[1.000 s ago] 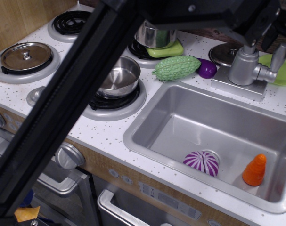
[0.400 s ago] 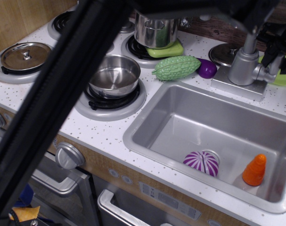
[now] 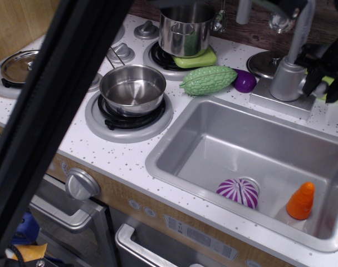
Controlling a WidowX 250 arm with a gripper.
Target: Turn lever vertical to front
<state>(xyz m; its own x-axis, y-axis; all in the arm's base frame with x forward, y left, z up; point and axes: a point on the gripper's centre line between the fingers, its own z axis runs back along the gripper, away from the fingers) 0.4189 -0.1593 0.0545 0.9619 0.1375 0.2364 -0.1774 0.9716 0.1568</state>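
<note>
The tap's grey cylindrical body (image 3: 286, 79) stands behind the sink at the far right, with its spout pipe (image 3: 301, 25) rising above it. Only the silver stub end of the lever (image 3: 319, 88) shows on the body's right side; its paddle is hidden behind my black gripper (image 3: 326, 78). The gripper's dark fingers (image 3: 314, 58) stand on either side of the lever with a gap between them, so it looks open around it.
The steel sink (image 3: 169, 161) holds a purple-white striped ball (image 3: 239, 192) and an orange cone-shaped toy (image 3: 300, 200). A green gourd (image 3: 209, 79) and a purple eggplant (image 3: 245, 82) lie left of the tap. A pan (image 3: 132, 89) and a pot (image 3: 184, 30) sit on burners. My black arm (image 3: 57, 111) blocks the left.
My gripper came down from above the tap to the lever's level and now covers the paddle. The arm swung left in view, uncovering the pot and pan.
</note>
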